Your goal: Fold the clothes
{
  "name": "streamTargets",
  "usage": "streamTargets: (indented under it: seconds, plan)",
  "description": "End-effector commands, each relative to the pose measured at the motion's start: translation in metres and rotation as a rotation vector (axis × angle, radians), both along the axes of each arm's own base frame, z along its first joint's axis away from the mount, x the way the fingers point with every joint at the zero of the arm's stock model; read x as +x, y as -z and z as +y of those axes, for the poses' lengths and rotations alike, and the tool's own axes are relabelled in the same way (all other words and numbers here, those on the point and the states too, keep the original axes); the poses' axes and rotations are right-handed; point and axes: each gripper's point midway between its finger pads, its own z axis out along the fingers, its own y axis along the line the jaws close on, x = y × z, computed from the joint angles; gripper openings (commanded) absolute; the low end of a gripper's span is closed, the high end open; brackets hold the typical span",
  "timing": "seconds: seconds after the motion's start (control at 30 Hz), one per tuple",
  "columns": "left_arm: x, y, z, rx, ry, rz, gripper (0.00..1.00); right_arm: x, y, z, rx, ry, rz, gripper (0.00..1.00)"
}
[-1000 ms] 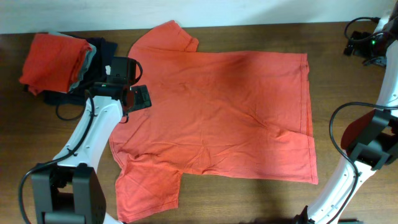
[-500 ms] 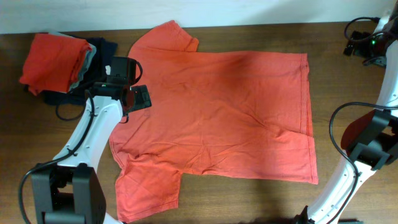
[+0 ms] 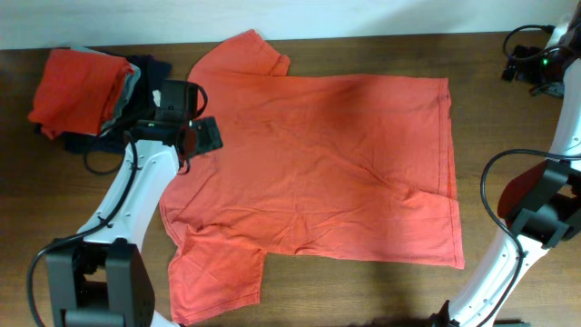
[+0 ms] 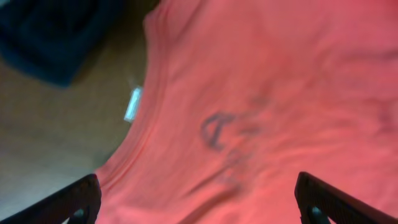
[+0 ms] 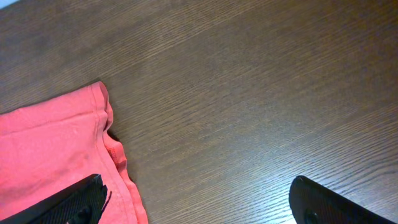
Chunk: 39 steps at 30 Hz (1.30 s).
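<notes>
The orange-red T-shirt [image 3: 318, 163] lies spread flat on the dark wooden worktop [image 3: 508, 118], collar toward the left arm's side and hem toward the right arm's side. Its nearer sleeve [image 3: 213, 277] points at the robot's bases.

The right end effector [image 5: 196, 206] hangs off the shirt's hem side, over bare wood. Its fingers are spread wide and hold nothing. One rounded hem corner [image 5: 99, 93] of the shirt shows at the left of its wrist view, and that is the farther corner.

The left end effector [image 3: 192, 138] hovers over the shirt's collar edge, released, with both fingers apart and nothing between them. Below it a small white label [image 4: 132, 103] sits at the neckline, and a faint dark marking [image 4: 217, 130] shows in the fabric.

The farther sleeve [image 3: 250, 54] reaches toward the back edge. Beyond the collar, apart from the shirt, a folded orange-red T-shirt [image 3: 77, 86] rests on a pale grey garment [image 3: 127, 91] and a dark navy garment [image 3: 152, 69].
</notes>
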Motion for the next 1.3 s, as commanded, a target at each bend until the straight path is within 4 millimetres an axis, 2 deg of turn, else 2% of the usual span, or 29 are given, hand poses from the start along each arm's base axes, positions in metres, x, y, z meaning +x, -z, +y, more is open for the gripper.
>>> streamTargets:
  seconds: [0.0,0.17,0.27,0.37,0.47,0.57,0.63,0.8,0.9,0.93,1.03,1.13,1.17,1.27]
  plan:
    - [0.005,-0.014,-0.026,-0.161,0.041,-0.04,0.99,0.004,-0.01,0.0,-0.01,-0.007,-0.032,0.98]
    - [0.002,-0.012,-0.03,-0.183,0.052,-0.023,0.99,0.033,-0.031,-0.014,-0.078,-0.007,-0.171,0.98]
    - [-0.005,-0.014,-0.033,-0.243,0.064,0.003,0.99,0.035,-0.032,-0.015,-0.082,-0.007,-0.181,0.98]
    - [-0.015,-0.025,-0.034,-0.357,0.078,0.019,0.99,0.035,-0.032,-0.015,-0.081,-0.007,-0.181,0.99]
    - [-0.029,-0.044,-0.014,-0.401,0.035,0.011,0.99,0.034,-0.031,-0.012,-0.068,-0.014,-0.178,0.98]
    - [-0.047,-0.068,0.016,-0.404,-0.041,-0.022,0.99,0.02,-0.017,0.005,0.018,-0.04,-0.109,0.98]
    - [-0.06,-0.082,0.03,-0.401,-0.081,-0.043,0.99,0.018,-0.016,0.012,0.049,-0.053,-0.102,0.98]
    - [-0.1,-0.102,0.06,-0.309,-0.19,-0.045,0.99,0.008,-0.012,0.061,0.252,-0.215,-0.085,0.98]
    - [-0.117,-0.103,0.075,-0.222,-0.243,-0.022,0.99,-0.013,-0.003,0.086,0.346,-0.225,0.011,0.98]
    - [-0.12,-0.102,0.076,-0.211,-0.251,-0.009,0.99,-0.022,0.0,0.095,0.375,-0.222,0.055,0.94]
    - [-0.124,-0.096,0.077,-0.203,-0.259,0.018,0.99,-0.045,0.005,0.124,0.435,-0.25,0.176,0.84]
    - [-0.123,-0.092,0.078,-0.204,-0.26,0.026,0.99,-0.063,0.007,0.161,0.462,-0.354,0.279,0.66]
    - [-0.12,-0.091,0.078,-0.203,-0.259,0.022,0.99,-0.065,0.007,0.172,0.463,-0.377,0.298,0.57]
    - [-0.108,-0.092,0.082,-0.195,-0.26,-0.011,0.99,-0.066,0.011,0.203,0.45,-0.432,0.34,0.54]
